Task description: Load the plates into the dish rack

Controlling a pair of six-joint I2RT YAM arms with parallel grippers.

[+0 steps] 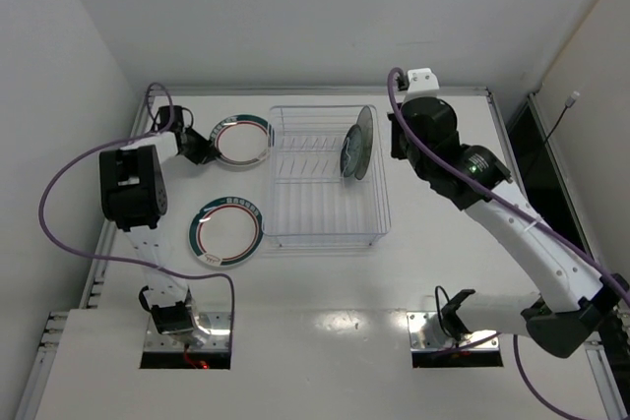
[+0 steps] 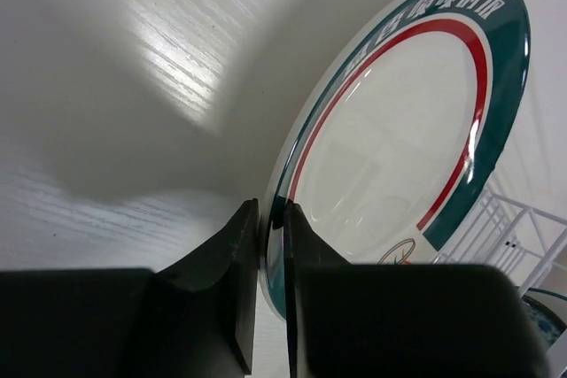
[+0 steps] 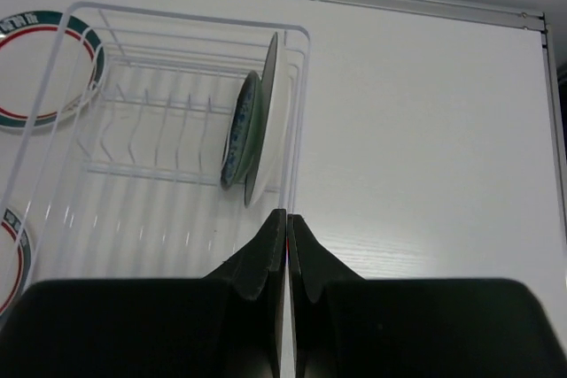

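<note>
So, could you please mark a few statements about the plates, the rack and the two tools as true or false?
1. The left tool is pinching the rim of the smaller banded plate. True.
2. The dish rack holds no plates. False: a grey plate and a teal plate stand on edge at its right end.
3. The right tool holds a plate. False: it is shut on nothing.
4. The larger banded plate lies flat on the table, outside the rack. True.
</note>
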